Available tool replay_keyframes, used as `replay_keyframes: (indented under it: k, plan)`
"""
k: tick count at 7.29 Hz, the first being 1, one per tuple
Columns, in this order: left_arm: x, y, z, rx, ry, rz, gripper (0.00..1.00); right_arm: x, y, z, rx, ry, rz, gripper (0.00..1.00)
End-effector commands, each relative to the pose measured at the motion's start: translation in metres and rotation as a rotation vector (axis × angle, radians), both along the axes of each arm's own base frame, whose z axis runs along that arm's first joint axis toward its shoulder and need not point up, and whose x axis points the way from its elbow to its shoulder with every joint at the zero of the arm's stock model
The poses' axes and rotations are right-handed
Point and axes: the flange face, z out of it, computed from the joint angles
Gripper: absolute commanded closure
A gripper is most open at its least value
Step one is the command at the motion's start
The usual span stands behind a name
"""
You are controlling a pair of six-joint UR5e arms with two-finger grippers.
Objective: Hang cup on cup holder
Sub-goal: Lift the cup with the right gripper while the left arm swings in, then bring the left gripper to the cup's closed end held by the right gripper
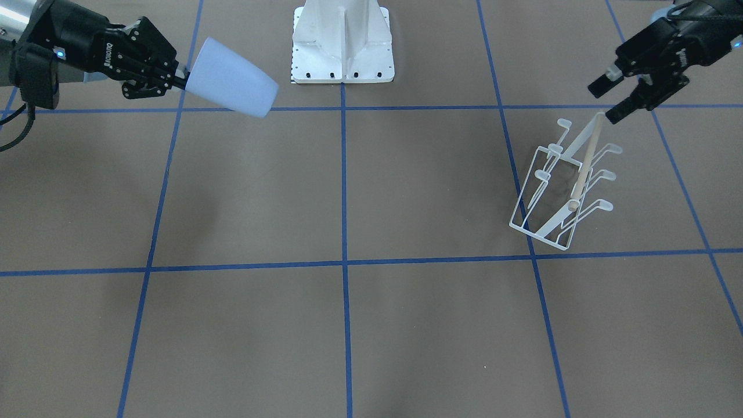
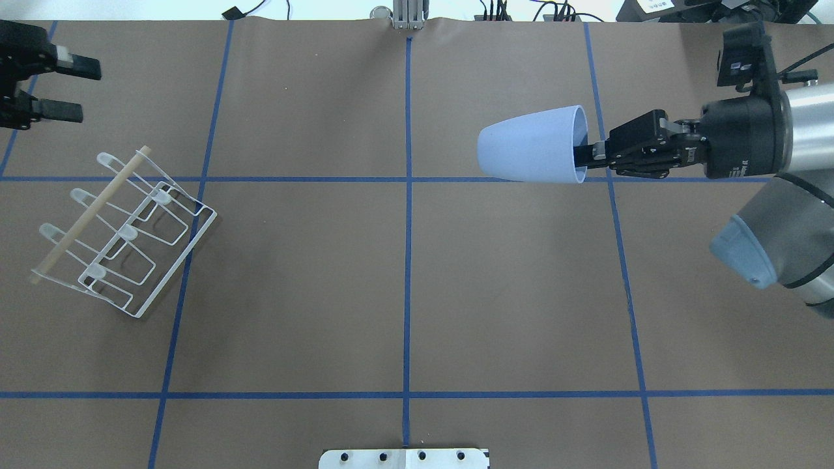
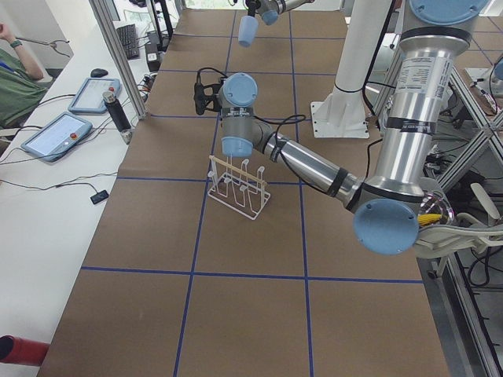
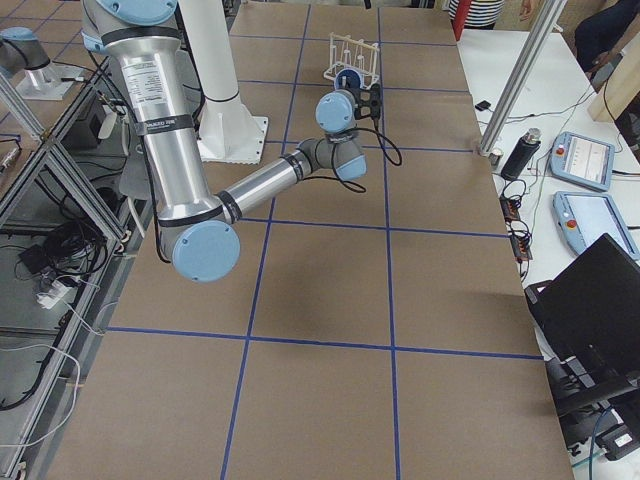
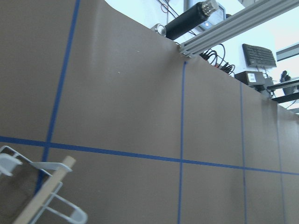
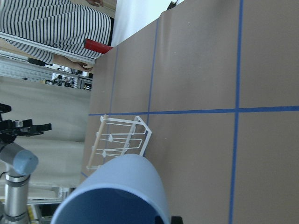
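I count one cup [image 2: 531, 144], one cup holder [image 2: 124, 234] and my two tools. My right tool [image 2: 589, 155] is clamped on the cup's rim, one finger inside the mouth and one outside. It holds the cup on its side above the right half of the desk [image 2: 404, 293], base pointing left. My left tool [image 2: 73, 89] is spread wide with nothing between its fingers. It sits at the far left, near the far end of the holder's rod but apart from it.

The holder stands on the left side of the desk, well apart from the cup. It carries six prongs [image 2: 77, 194] in two rows of three and a single wooden rod [image 2: 91, 213] along its top. One white pedestal [image 1: 342, 43] is bolted to the desk at the near middle.

The finger inside the cup is hidden by the cup wall. From overhead, my left tool is cut off at the edge, and only a strip of the pedestal shows. My left wrist camera catches just a corner of the holder and the rod's end. My right wrist camera cuts the cup's mouth at the bottom edge. In the right side view the cup is probably behind my wrist; I cannot make it out.
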Motion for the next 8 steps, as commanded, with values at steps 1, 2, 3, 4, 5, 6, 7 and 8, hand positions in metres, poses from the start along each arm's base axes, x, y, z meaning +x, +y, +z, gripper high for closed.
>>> replay_keyframes:
  k: [1,2,3,4,5,6,7,8]
  plan:
    - [0.076,0.019,-0.082,-0.068,0.226,0.03,0.02,-0.015,0.021,-0.008,0.046,-0.12,0.003,1.0]
    - [0.098,0.034,-0.108,-0.11,0.318,0.011,0.02,-0.022,0.029,-0.008,0.032,-0.204,0.012,1.0]
    - [0.114,0.051,-0.12,-0.121,0.378,-0.007,0.02,-0.028,0.038,-0.007,0.049,-0.277,0.022,1.0]
    - [0.12,0.056,-0.125,-0.157,0.418,-0.022,0.02,-0.035,0.047,-0.008,0.047,-0.336,0.035,1.0]
    - [0.127,0.062,-0.141,-0.177,0.466,-0.015,0.02,-0.043,0.055,-0.01,0.041,-0.394,0.046,1.0]
    - [0.138,0.068,-0.154,-0.218,0.507,0.003,0.02,-0.049,0.063,-0.011,0.04,-0.434,0.042,1.0]
    - [0.155,0.08,-0.168,-0.237,0.547,0.025,0.02,-0.056,0.07,-0.012,0.033,-0.467,0.038,1.0]
    - [0.171,0.09,-0.17,-0.255,0.561,0.036,0.02,-0.063,0.079,-0.011,0.031,-0.496,0.027,1.0]
